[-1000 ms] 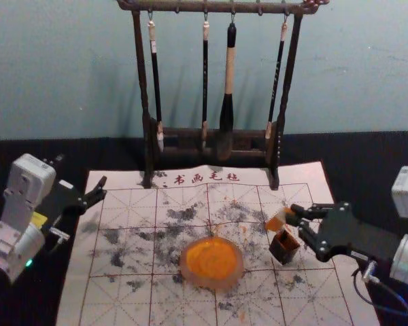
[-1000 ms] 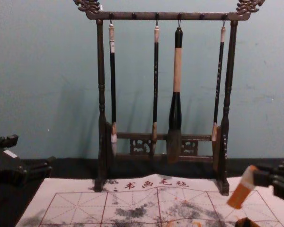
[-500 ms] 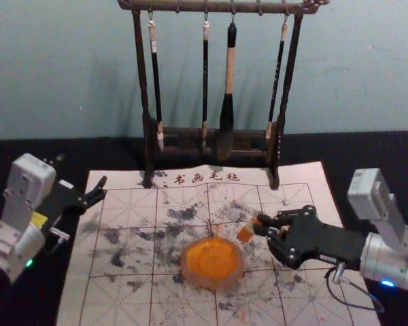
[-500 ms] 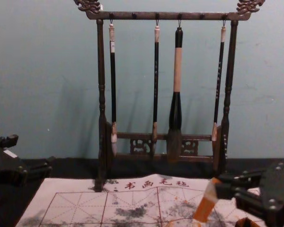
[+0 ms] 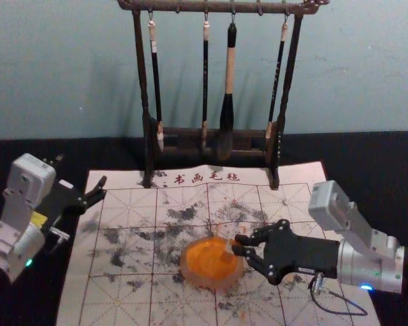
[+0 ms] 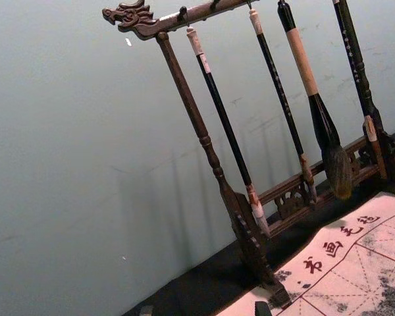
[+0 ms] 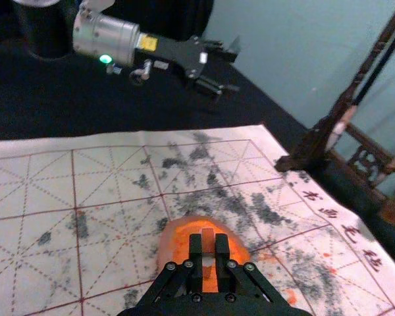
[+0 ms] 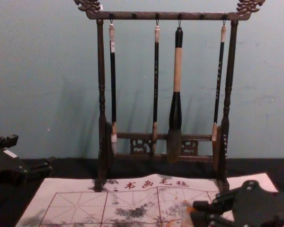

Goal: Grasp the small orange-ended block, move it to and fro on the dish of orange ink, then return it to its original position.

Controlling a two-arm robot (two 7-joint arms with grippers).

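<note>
1. Our left gripper [image 5: 81, 174] is parked well off to the left of our working claw, the right gripper [image 5: 238, 244]; its fingers are spread, with nothing between them.
2. The dish of orange ink [image 5: 207, 282] lies just below and left of the claw, so we judge that the rubbing stroke should run leftward from the tips, then back.
3. The small block [image 5: 228, 248] is at the claw's tips, over the dish's right part. Its long axis slants down from them toward the ink; we can't tell whether the lower end touches it.
4. The claw, clearly the nearer, is closed to the block's width and has hold of it. We'd keep the pressure light, since the dish's right rim could catch the block.
5. Under the claw's reach spreads the writing mat [image 5: 122, 210], ink-smudged, over a black cloth [image 5: 367, 153].
6. Beyond the claw stands the rack [image 8: 102, 94] with hanging brushes [image 8: 177, 109], before a pale wall [image 5: 54, 68].
</note>
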